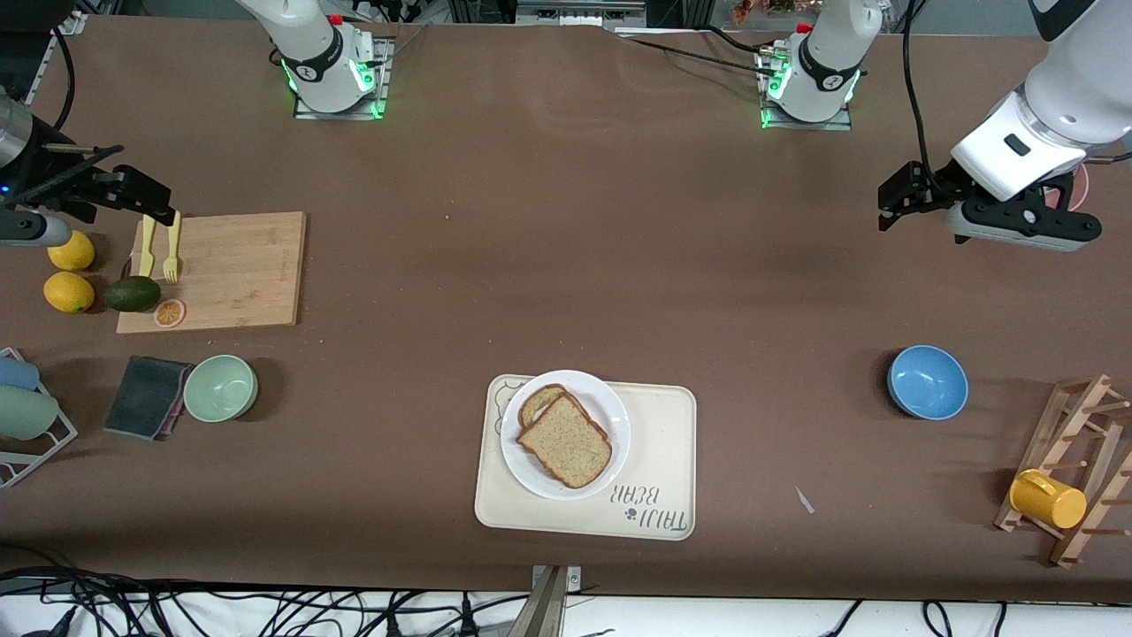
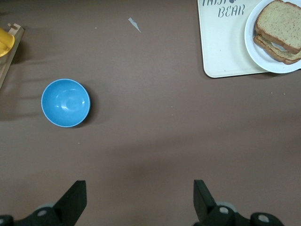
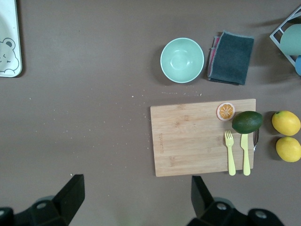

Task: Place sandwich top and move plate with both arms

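The cream tray reads "TAIJI BEAR" by its near edge; the right wrist view shows its printed bear face. The sandwich top lies on a lower slice on the white plate, which sits on the tray's end toward the right arm. The left gripper hangs with fingers apart over bare table near the blue bowl. The right gripper hangs spread over the table by the cutting board, where a yellow fork and knife lie.

Even, bright overhead light, soft shadows beside the bowls, sharp focus, no glare.
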Robot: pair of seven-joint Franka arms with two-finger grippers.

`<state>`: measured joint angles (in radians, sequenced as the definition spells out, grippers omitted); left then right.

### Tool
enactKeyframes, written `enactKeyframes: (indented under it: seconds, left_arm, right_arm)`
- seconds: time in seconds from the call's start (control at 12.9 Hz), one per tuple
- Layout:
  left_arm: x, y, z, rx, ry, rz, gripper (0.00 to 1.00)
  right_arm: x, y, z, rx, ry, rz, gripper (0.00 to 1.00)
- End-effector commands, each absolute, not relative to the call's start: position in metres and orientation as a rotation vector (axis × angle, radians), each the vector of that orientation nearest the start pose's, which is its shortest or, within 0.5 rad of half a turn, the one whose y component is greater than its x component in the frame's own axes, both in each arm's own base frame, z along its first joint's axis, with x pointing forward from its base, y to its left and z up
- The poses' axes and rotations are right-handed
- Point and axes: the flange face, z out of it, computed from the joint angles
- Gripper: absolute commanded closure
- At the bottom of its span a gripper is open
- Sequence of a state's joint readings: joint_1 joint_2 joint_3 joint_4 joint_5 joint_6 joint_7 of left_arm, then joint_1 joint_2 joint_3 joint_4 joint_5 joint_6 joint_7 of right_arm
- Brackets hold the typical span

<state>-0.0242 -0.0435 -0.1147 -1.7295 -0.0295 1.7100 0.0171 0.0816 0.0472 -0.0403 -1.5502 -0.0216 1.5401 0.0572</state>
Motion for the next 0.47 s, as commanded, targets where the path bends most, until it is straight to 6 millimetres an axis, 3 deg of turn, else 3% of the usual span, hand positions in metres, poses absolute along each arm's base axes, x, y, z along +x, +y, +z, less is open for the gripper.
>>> enactKeyframes:
  seconds: [0.0, 0.39]
  left_arm:
    - [0.5426, -0.0791, 0.5851, -3.128, 0.231, -0.056, 0.0]
    - [0.5507, -0.0727, 0.587, -3.132, 0.21, -0.039, 0.0]
  right_arm:
    - [0.5661, 0.0219, 0.6117, -3.18, 0.003, 0.073, 0.0]
    - [0.5661, 0.0221, 0.6117, -3.179, 0.003, 0.073, 0.0]
